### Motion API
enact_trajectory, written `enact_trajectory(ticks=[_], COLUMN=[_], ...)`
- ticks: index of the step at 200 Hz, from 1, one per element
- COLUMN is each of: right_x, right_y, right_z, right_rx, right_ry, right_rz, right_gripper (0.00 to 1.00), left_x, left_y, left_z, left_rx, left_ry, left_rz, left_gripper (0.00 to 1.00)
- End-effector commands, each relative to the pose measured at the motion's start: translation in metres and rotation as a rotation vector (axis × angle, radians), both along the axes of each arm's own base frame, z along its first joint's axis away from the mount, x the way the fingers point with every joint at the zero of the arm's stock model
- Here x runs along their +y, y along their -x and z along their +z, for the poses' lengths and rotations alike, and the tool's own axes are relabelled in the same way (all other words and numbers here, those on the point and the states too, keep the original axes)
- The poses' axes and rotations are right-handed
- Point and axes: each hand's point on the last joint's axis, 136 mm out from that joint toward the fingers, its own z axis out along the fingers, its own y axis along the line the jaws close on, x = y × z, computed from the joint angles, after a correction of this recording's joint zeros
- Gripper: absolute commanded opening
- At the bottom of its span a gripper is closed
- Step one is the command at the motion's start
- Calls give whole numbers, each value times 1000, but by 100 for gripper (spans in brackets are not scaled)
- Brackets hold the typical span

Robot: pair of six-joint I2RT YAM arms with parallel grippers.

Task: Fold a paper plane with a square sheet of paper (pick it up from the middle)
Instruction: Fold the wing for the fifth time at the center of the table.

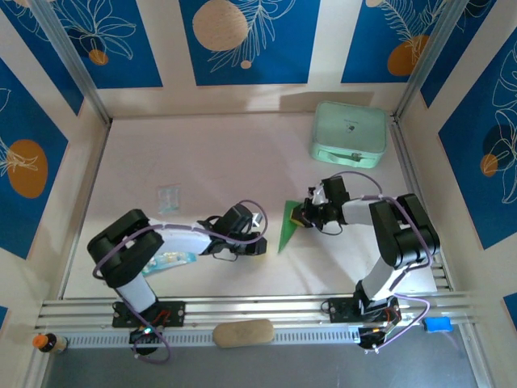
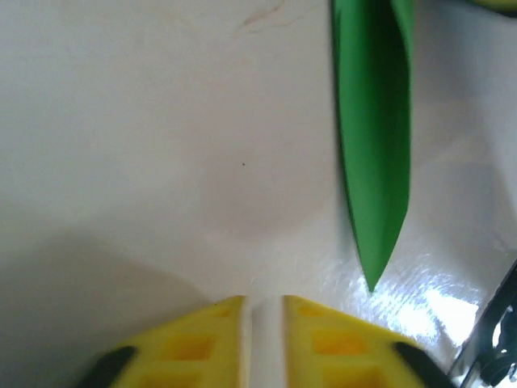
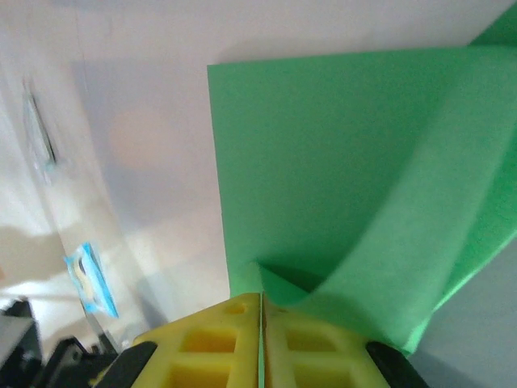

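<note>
The paper plane [image 1: 287,230] is a narrow pointed piece of bright green paper lying mid-table, its tip toward the near edge. My right gripper [image 1: 300,217] is shut on its far end. In the right wrist view the yellow jaws [image 3: 262,295] pinch a fold of the green paper [image 3: 323,162], whose flaps open out ahead. My left gripper [image 1: 260,245] sits just left of the plane's tip, apart from it. In the left wrist view its fingers [image 2: 263,301] stand a narrow gap apart over bare table, with the green point [image 2: 376,145] off to the right.
A pale mint case [image 1: 349,132] stands at the back right. A small clear packet [image 1: 168,196] lies left of centre, and another packet with blue print [image 1: 170,260] lies by the left arm. A tan object [image 1: 242,332] rests on the front rail.
</note>
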Motion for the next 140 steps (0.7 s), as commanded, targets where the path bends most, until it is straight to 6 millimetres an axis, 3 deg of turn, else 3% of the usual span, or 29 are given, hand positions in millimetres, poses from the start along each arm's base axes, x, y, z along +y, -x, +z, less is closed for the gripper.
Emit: enact_trajectory(ticks=[1, 32, 62, 104, 140], right_x=[13, 27, 31, 35, 35], right_y=[28, 50, 54, 54, 54], right_z=[1, 0, -1, -1, -4], right_rx=[46, 59, 60, 65, 73], right_ry=[-7, -22, -11, -9, -8], right_rz=[52, 83, 84, 86, 78], right_gripper=[9, 9, 9, 9, 9], left_x=[9, -12, -33, -37, -34], left_y=[-7, -8, -1, -4, -3], left_z=[12, 36, 47, 27, 13], left_rx=[-41, -57, -37, 17, 42], left_ry=[-15, 95, 178, 125, 49], left_rz=[19, -41, -108, -89, -95], left_gripper=[24, 22, 22, 40, 44])
